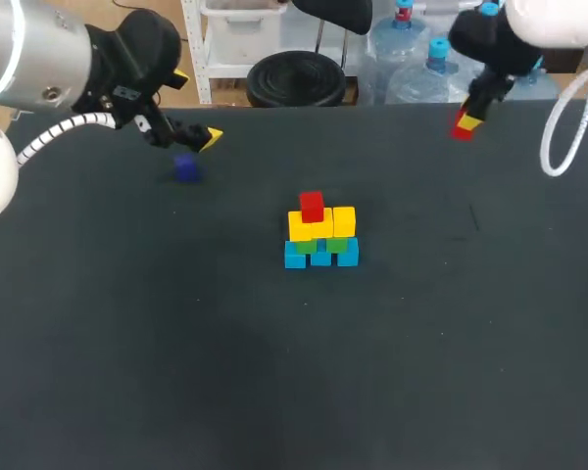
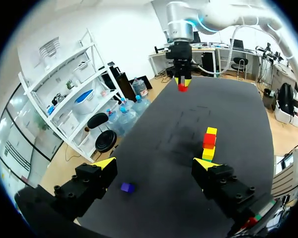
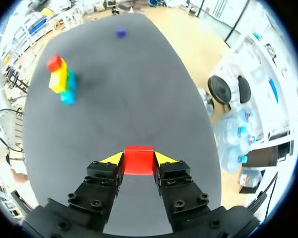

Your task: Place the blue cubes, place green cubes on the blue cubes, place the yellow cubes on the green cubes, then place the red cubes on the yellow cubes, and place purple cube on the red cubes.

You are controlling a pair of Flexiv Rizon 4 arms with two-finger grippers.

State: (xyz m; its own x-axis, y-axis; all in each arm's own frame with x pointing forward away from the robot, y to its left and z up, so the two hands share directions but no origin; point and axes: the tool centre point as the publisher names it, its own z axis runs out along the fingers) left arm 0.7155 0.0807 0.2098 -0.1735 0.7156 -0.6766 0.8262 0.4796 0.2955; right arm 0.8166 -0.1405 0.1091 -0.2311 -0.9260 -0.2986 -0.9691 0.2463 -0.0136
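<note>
Readiness for stacking is suggested: red cube point(image 3: 138, 159) gripped in the right claw point(image 3: 138, 157), left claw point(image 2: 156, 166) open near the purple cube point(image 2: 127, 187).

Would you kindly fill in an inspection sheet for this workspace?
Surface: dark table.
Job's things: stack mid-table, with blue, green and yellow rows and one red cube on top; purple cube alone by the left gripper; second red cube held.
Clutter: nothing seen.
Grippers: left gripper open, clear of the purple cube; right gripper shut on the second red cube, raised off the table.
Cables: white hose on left arm; white loop by right arm.
Surroundings: white shelf unit, black stool and water jugs beyond the table.
</note>
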